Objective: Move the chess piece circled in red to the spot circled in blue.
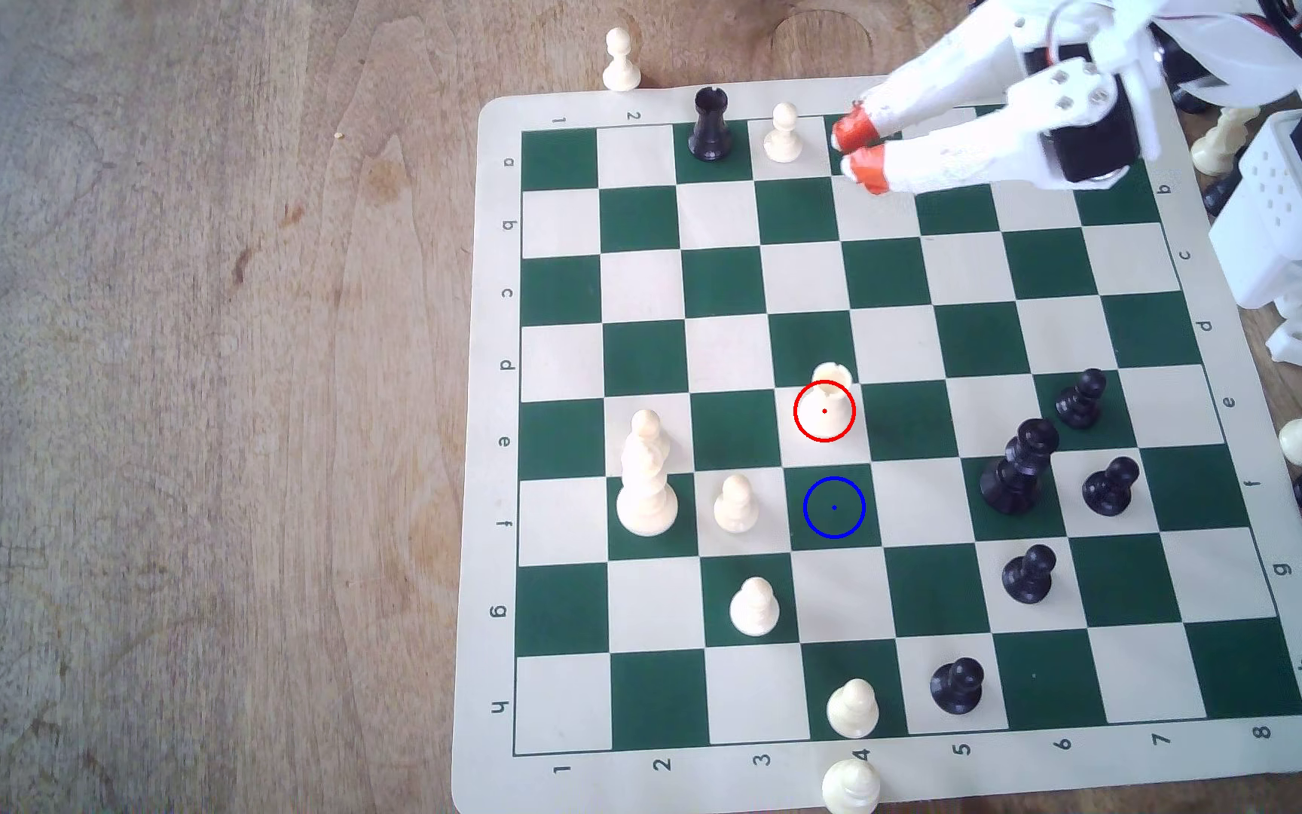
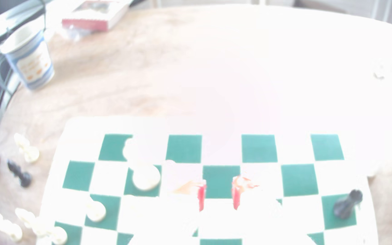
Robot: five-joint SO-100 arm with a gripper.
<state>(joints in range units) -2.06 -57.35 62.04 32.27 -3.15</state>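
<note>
**Even light outside, washout at the wrist**

In the exterior view we see soft, even light, short faint shadows and sharp focus on the board (image 1: 898, 438). In the wrist view we get heavy overexposure: the table (image 2: 214, 70) beyond the gripper (image 2: 218, 195) bleaches white, edges bow, everything blurs.

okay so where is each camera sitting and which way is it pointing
Exterior view: high above the table, looking down on the chessboard; the white arm enters from its upper right, gripper nearly closed.
Wrist view: on the arm, looking forward and down between the red-tipped fingers.
Both show the chessboard and the gripper.
</note>
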